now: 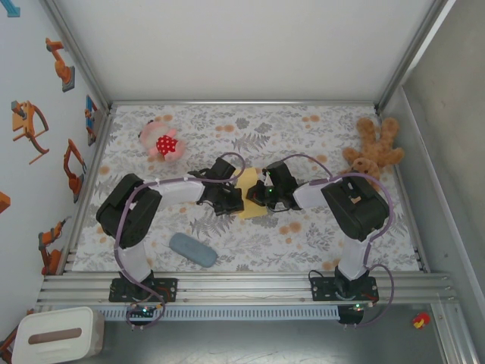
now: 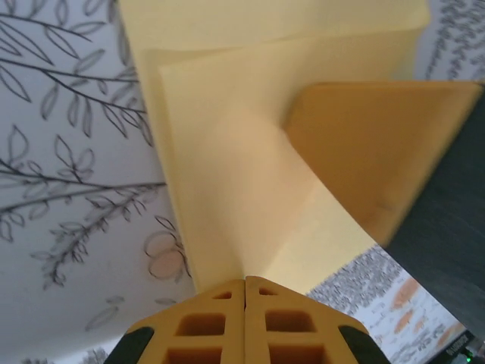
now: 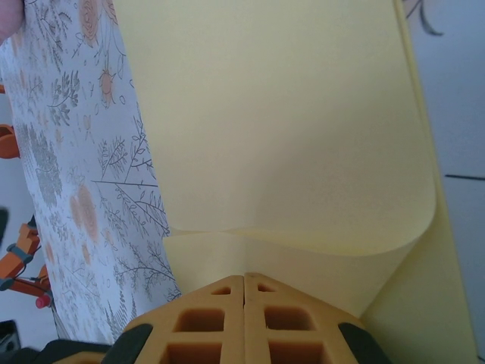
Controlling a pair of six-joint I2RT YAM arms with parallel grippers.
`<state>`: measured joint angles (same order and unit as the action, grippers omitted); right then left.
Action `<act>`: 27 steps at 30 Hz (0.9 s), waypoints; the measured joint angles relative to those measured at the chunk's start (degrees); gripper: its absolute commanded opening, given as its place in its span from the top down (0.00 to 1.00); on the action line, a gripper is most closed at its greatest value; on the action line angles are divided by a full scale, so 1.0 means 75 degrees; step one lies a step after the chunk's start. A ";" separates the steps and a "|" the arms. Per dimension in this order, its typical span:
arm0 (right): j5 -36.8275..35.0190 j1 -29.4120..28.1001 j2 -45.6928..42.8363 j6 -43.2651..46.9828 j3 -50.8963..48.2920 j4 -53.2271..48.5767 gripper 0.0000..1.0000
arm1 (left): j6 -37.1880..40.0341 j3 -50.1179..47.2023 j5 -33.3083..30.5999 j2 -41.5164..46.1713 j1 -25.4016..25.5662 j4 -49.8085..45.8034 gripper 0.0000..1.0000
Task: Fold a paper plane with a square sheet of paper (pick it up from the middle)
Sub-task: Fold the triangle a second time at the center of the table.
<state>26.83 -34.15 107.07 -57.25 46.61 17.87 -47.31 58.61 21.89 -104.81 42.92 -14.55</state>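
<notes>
Paper, well left of the bear, was pinched from either side by left gripper and right gripper, jaws pressed together; thin, floppy, easily creased, likely best held at folded edges.

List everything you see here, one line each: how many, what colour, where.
square sheet of paper: one, yellow, partly folded, table centre between the tools
teddy bear: one, brown, far right corner
soft toy: one, pink with a red spotted part, far left
oblong pad: one, grey-blue, near left
tablecloth: one, white floral, covering the table
box: one, white, off the table's near left corner
left tool: one, orange fingers, shut on the paper
right tool: one, orange fingers, shut on the paper
</notes>
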 measured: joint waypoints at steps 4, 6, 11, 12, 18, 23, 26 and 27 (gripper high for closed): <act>0.0052 0.0017 0.0000 0.0026 0.0131 -0.0204 1.00 | -0.0058 0.0035 0.0026 -0.0125 -0.0058 -0.0015 1.00; 0.0102 0.0038 0.0000 0.0096 0.0248 -0.0431 1.00 | -0.0061 0.0038 0.0026 -0.0131 -0.0058 -0.0032 1.00; 0.0096 0.0105 -0.0172 0.0653 0.0562 -0.1358 1.00 | -0.0061 0.0038 0.0026 -0.0131 -0.0064 -0.0050 1.00; 0.0099 0.0125 -0.0230 0.0758 0.0600 -0.1501 1.00 | -0.0061 0.0038 0.0026 -0.0131 -0.0064 -0.0050 1.00; 0.0268 0.0143 -0.0350 0.1072 0.0583 -0.1676 1.00 | -0.0061 0.0038 0.0032 -0.0143 -0.0073 -0.0047 1.00; 0.0694 0.0111 -0.0280 0.1239 0.0580 -0.1670 1.00 | -0.0061 0.0044 0.0058 -0.0152 -0.0079 -0.0052 1.00; 0.0766 0.0082 -0.0131 0.1320 0.0583 -0.1725 1.00 | -0.0061 0.0044 0.0055 -0.0152 -0.0079 -0.0058 1.00; 0.0766 0.0085 -0.0090 0.1367 0.0589 -0.1772 1.00 | -0.0061 0.0044 0.0055 -0.0152 -0.0079 -0.0058 1.00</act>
<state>32.58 -33.52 106.39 -47.00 51.03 4.58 -47.77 58.94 22.31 -105.95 42.33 -14.98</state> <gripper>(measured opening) 0.048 0.042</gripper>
